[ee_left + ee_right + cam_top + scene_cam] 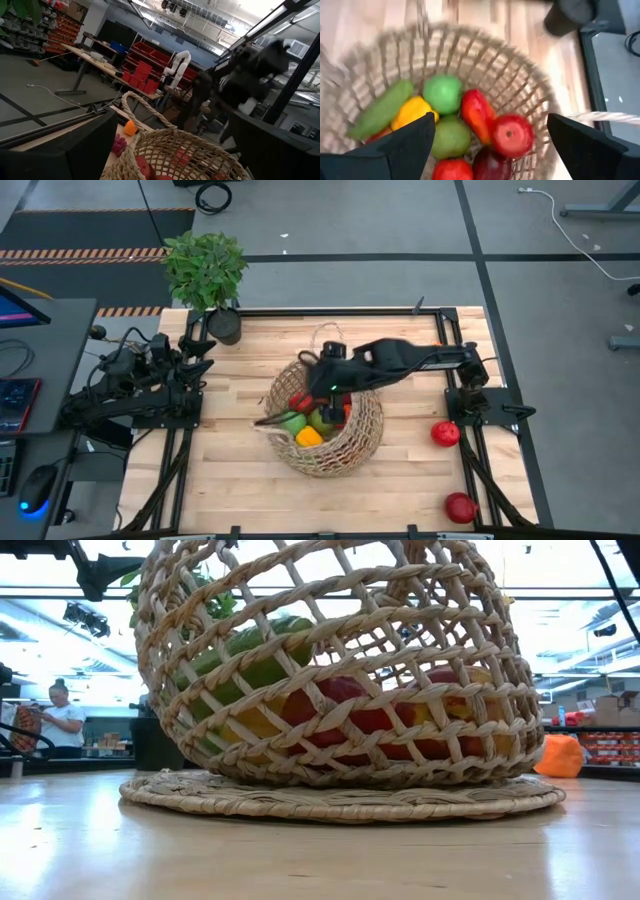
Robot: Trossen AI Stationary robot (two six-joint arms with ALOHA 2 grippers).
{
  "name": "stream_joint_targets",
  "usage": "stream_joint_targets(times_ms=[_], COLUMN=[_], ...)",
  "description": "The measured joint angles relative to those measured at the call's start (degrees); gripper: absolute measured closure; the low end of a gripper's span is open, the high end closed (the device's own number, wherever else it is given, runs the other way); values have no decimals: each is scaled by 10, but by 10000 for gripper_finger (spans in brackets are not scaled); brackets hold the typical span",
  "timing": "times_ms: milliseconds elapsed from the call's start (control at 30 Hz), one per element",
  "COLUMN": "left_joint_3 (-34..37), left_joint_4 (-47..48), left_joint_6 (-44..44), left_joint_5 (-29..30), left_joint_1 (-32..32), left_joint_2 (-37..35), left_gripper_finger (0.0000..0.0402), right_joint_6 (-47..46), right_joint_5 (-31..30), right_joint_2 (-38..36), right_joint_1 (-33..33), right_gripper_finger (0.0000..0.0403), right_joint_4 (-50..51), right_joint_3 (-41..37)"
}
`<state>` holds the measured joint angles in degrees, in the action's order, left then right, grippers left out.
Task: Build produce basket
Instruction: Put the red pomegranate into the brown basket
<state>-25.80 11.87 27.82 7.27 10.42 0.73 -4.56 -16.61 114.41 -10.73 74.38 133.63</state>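
Note:
The tan open-weave wicker basket stands mid-table on its flat woven base. It holds the produce: a cucumber, a yellow pepper, a green apple, a pear, a red pepper and red apples. My right gripper hangs open and empty over the basket's mouth, its fingers wide apart above the fruit. My left gripper waits open at the table's left edge, pointing toward the basket.
Two red fruits lie by the table's right edge. A leafy plant in a black pot stands at the far left corner. In the left wrist view an orange and purple grapes show beside the basket.

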Motion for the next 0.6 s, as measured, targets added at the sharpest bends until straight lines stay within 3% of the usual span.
stream_joint_targets(times_ms=[333, 467, 600], left_joint_3=[0, 0, 0], left_joint_4=[0, 0, 0], left_joint_6=[0, 0, 0], left_joint_5=[0, 0, 0], left_joint_1=[0, 0, 0], left_joint_2=[0, 0, 0], left_gripper_finger=[12, 12, 12], right_joint_6=[-72, -117, -175], right_joint_5=[61, 104, 128], right_joint_2=[-98, -133, -158], right_joint_1=[-12, -57, -146], right_gripper_finger=[26, 27, 27], right_joint_4=[90, 132, 153], right_joint_3=[-11, -11, -20])
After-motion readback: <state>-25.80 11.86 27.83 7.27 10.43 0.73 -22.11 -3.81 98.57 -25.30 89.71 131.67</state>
